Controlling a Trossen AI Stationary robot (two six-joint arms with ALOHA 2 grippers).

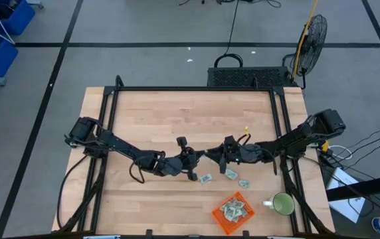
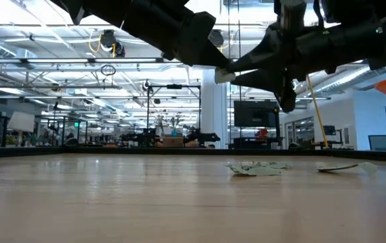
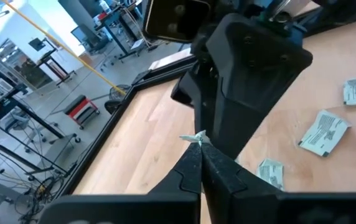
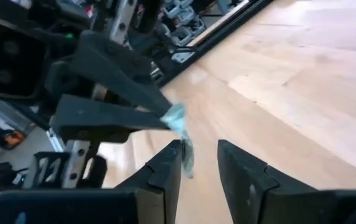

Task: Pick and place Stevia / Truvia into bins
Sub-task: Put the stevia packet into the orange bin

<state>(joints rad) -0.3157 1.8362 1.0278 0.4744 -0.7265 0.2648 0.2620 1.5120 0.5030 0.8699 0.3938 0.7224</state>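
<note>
From above, both arms meet mid-table; beyond their tips an orange basket (image 1: 232,212) already holds several sachets, with four loose sachets (image 1: 231,174) left on the wood. At table level, the grippers hang above them. The left gripper (image 3: 200,142) is pinched closed on one sachet (image 3: 194,137). The right gripper (image 4: 200,149) stands slightly parted, apparently about to receive it.

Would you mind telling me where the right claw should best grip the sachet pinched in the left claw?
Take the sachet by its free end, jutting beyond the shut left claw, head-on from the opposite side; the open right claw closes on its thin flat faces.
</note>
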